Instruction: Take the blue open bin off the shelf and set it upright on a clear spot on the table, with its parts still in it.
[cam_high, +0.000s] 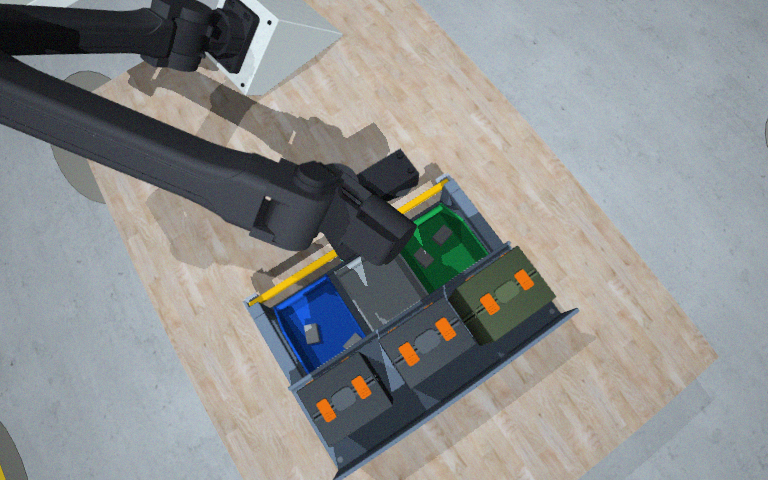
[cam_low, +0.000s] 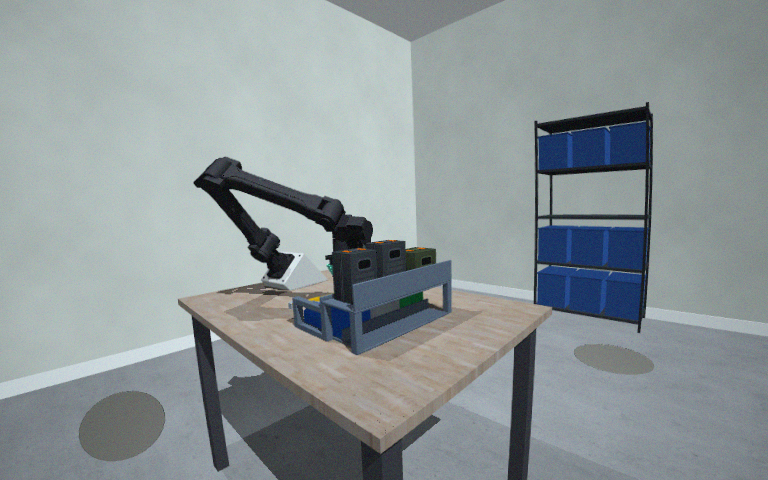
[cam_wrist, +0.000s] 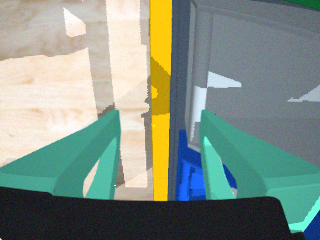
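The blue open bin (cam_high: 339, 310) (cam_wrist: 195, 176) stands upright in the end bay of the grey shelf (cam_high: 261, 322) (cam_low: 402, 286), with grey parts (cam_high: 312, 333) (cam_high: 352, 341) in it. A yellow bar (cam_high: 297, 279) (cam_wrist: 160, 45) runs along the shelf's front. My gripper (cam_wrist: 160, 120) is partly open and empty. In the wrist view its fingertips are above either side of the bar, the right one over the grey bin's near edge and close to the blue bin's corner. In the top view the arm hides the fingers.
A grey bin (cam_high: 385, 288) (cam_wrist: 260, 65) stands beside the blue one, then a green bin (cam_high: 467, 249). Two dark cases (cam_high: 342, 421) (cam_high: 427, 362) and an olive case (cam_high: 504, 322) stand taller behind the bins. The wooden table (cam_high: 634, 362) (cam_low: 339, 379) extends around the shelf.
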